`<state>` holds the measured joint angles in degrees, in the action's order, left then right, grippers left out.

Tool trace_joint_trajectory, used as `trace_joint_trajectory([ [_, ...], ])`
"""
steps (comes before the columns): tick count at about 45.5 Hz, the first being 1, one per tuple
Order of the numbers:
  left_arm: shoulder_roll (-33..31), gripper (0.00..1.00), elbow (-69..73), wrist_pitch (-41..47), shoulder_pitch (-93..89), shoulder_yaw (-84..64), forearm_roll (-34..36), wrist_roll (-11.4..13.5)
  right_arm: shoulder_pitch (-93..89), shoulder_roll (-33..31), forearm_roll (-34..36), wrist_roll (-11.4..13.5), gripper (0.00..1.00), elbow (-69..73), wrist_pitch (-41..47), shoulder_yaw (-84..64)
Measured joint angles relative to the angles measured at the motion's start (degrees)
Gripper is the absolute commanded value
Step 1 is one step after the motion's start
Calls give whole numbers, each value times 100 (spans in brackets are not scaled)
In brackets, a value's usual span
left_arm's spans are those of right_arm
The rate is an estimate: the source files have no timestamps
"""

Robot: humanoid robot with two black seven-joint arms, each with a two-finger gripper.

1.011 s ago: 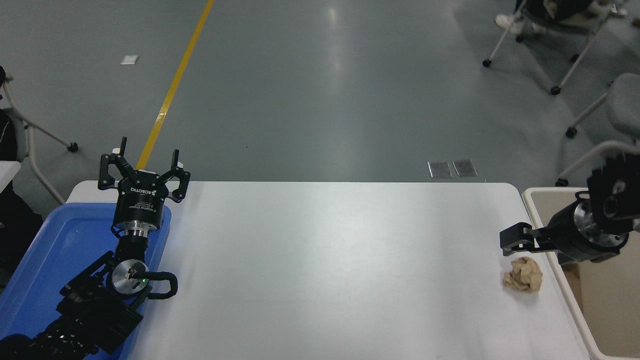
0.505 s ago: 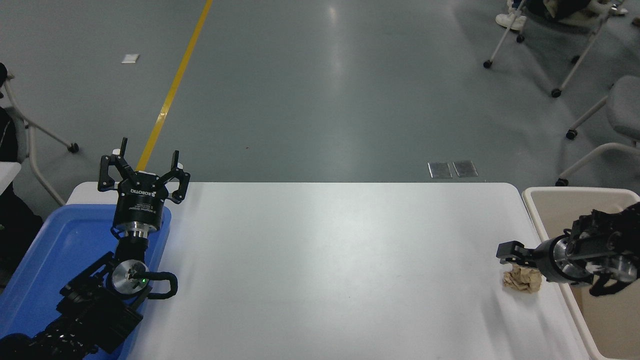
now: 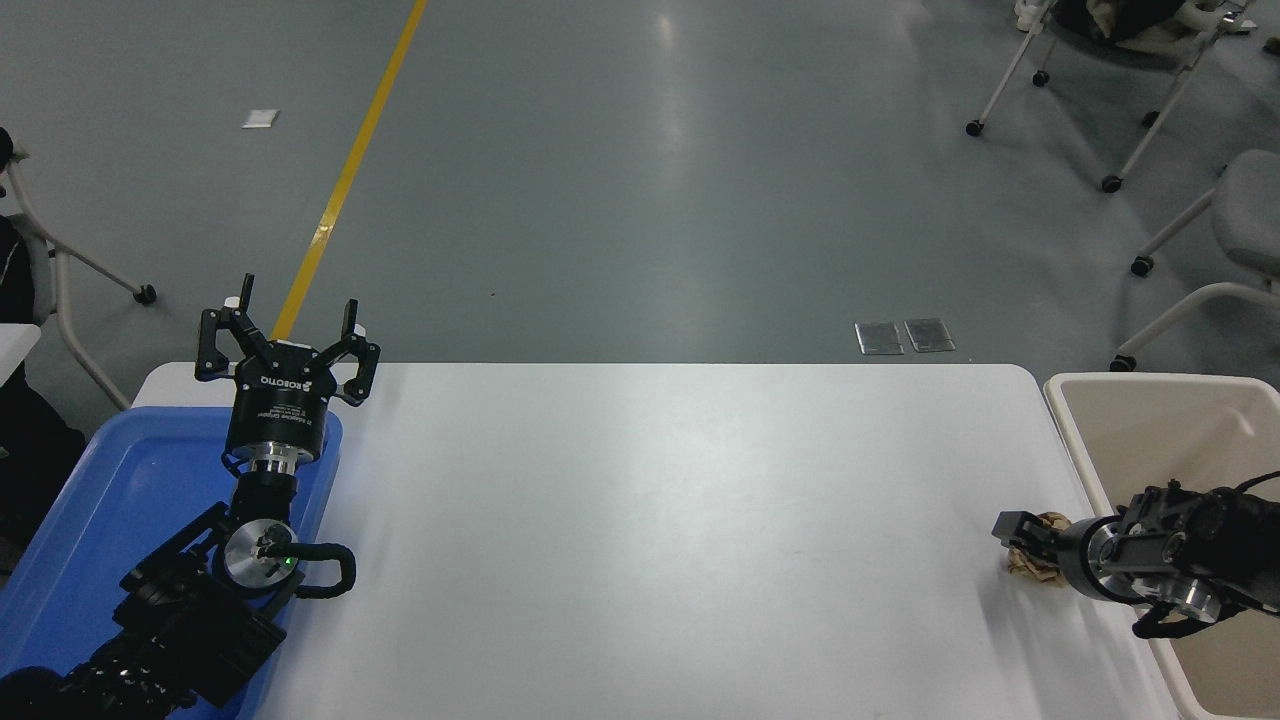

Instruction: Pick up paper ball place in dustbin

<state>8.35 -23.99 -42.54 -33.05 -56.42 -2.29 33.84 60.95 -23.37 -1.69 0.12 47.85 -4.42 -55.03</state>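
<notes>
The tan paper ball [image 3: 1028, 571] lies on the white table [image 3: 650, 500] near its right edge, mostly hidden under my right gripper. My right gripper [image 3: 1016, 545] reaches in from the right at table height, over and against the ball; only a crumpled strip of paper shows below and behind it. The frame does not show whether it holds the ball. The cream-beige dustbin [image 3: 1066, 405] stands just right of the table, and my right arm crosses its near rim. My left gripper [image 3: 287, 325] is parked open and empty at the lower left.
A shallow blue tray [image 3: 100, 500] lies under the left arm at the table's left end. Wheeled chairs [image 3: 1230, 220] stand on the grey floor beyond the table at the far right. A yellow floor line [image 3: 350, 160] runs at the far left.
My right gripper has dropped from above and behind the paper ball down onto it, now covering most of it. The ball has stayed in place. The left arm has not moved.
</notes>
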Motion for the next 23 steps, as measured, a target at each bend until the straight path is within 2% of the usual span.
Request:
trace_joint_trajectory([
  [12,0,99,0,0,0,0,0,0,-95,-13,8,11,0,-113,-36,36],
  [23,0,99,0,0,0,0,1,0,81,-389,-49,15,0,149,-30,8],
])
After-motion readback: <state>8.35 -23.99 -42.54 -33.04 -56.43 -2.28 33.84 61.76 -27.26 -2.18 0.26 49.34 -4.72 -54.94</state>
